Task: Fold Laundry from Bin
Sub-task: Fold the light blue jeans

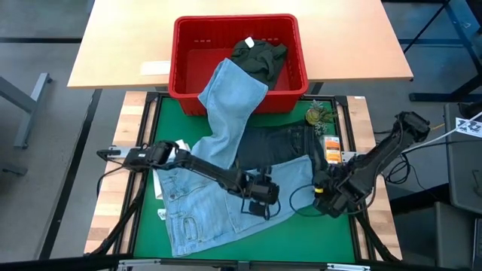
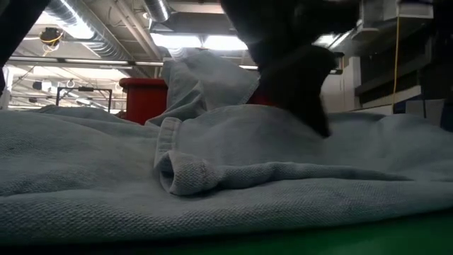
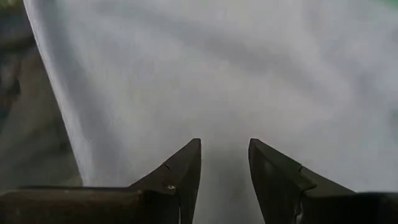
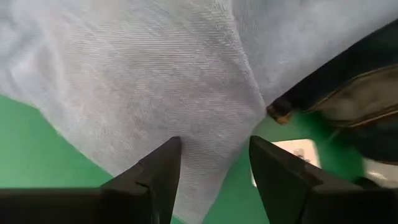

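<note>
The light blue jeans (image 1: 218,181) spill from the red bin (image 1: 188,79) onto the green bench (image 1: 316,226), hiding most of the dark jeans (image 1: 282,143). The left tool (image 1: 260,197) sits spread on them. The right tool (image 1: 325,197) is spread beside their edge.

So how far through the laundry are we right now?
Early. Done: the light blue jeans are mostly out on the green mat, one leg trailing into the red bin, over dark navy jeans. In hand: the left gripper and right gripper, both open, sit over a jeans leg, the right gripper at its right end; no fold yet. Left: folding everything, plus the dark olive piece in the bin.
</note>
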### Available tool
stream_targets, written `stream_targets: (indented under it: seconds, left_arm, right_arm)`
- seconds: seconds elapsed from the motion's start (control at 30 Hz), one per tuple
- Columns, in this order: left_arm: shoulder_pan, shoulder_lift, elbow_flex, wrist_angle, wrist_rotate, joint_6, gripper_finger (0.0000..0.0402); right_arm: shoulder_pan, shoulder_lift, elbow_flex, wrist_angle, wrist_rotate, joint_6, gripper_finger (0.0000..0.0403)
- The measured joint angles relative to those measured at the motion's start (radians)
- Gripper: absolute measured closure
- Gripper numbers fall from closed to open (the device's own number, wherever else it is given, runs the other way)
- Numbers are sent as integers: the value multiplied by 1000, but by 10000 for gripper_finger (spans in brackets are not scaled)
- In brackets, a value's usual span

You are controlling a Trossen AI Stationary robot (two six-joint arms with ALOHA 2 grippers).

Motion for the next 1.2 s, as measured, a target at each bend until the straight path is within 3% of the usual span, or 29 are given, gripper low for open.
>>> stream_targets:
  seconds: [0.27,0.47,0.73,1.2]
  left_arm:
    - [67,3,1,-74,45,-53,271]
    - [77,3,1,-76,83,-53,271]
    - [50,3,52,-104,82,-34,271]
    - [5,2,353,-516,86,49,271]
  right_arm:
    - [-4,-1,-181,234,-95,37,212]
    - [-5,-6,-202,238,-138,71,212]
    - [-2,-11,-83,189,-199,-14,212]
    - [-3,-12,164,-129,-139,-27,212]
